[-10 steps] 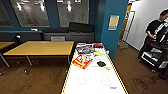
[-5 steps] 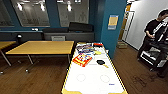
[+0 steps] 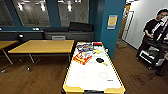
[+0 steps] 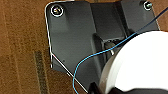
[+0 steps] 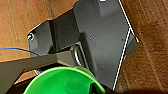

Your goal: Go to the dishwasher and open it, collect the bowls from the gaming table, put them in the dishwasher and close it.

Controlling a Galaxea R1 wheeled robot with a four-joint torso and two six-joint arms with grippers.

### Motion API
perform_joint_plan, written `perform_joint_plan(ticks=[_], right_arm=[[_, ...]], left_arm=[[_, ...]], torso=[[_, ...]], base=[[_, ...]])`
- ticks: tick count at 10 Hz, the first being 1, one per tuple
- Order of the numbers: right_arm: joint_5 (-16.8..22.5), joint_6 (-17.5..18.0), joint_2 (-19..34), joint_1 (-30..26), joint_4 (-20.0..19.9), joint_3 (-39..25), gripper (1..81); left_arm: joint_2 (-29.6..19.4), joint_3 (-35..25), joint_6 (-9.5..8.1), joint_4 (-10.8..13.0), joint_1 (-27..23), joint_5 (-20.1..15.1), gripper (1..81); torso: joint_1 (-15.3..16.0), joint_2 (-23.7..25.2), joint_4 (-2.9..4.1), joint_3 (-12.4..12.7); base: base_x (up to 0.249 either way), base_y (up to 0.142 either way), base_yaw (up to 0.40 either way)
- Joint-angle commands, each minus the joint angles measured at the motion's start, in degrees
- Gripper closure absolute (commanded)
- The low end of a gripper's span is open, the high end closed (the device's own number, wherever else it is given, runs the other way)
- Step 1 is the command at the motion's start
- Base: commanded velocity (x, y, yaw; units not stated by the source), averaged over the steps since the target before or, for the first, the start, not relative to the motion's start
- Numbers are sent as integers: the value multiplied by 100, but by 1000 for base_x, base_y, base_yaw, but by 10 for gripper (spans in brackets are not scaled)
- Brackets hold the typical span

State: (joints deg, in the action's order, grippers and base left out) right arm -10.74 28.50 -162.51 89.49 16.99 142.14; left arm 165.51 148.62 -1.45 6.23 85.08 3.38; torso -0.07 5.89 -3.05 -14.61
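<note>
White bowl (image 4: 140, 65), green bowl (image 5: 62, 81), one each

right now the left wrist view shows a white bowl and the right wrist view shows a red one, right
Not quite. The white bowl is in the left wrist view as you say, but the bowl in the right wrist view is green, not red.

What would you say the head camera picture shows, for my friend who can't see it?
A long white-topped gaming table with yellow corners stretches ahead, colourful boxes piled at its far end. A wooden table stands to its left on a wood floor, and a person stands at right.
</note>
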Motion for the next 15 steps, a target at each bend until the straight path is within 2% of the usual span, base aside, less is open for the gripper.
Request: perform_joint_plan(ticks=[1,15], right_arm=[[292,-28,94,-181,94,32,811],[274,-29,-47,-199,111,251,811]], left_arm=[[-27,-25,31,63,-136,-320,811],[97,54,31,71,-118,-355,811]], torso=[[7,0,0,0],[7,2,0,2]], base=[[-107,0,0],[-114,0,0]])
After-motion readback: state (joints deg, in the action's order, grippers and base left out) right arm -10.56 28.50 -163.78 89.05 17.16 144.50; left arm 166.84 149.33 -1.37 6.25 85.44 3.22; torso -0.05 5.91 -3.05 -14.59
